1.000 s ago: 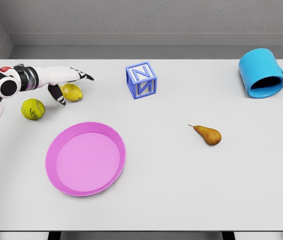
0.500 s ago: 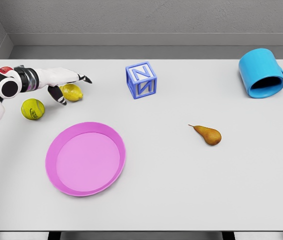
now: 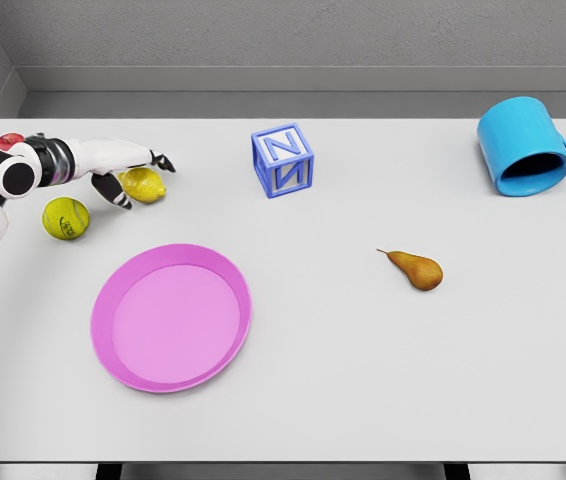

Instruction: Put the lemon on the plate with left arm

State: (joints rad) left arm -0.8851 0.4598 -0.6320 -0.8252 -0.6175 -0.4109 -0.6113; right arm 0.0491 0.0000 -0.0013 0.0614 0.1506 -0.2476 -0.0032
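Note:
The yellow lemon [image 3: 145,185] lies on the white table at the upper left. My left hand [image 3: 135,176] reaches in from the left edge and sits over the lemon's left side, fingers spread above it and thumb below, open around it without closing. The pink plate [image 3: 113,350] lies in front of them, nearer the table's front edge, with nothing on it. My right arm does not show.
A yellow-green tennis ball [image 3: 66,218] rests just left of the lemon, under my forearm. A blue letter block [image 3: 283,159] stands to the lemon's right. A brown pear [image 3: 418,269] lies at centre right, and a tipped blue mug [image 3: 523,146] at the far right.
My left hand has drawn back slightly leftward and lowered onto the lemon, its fingers curling a little closer. The lemon has not moved.

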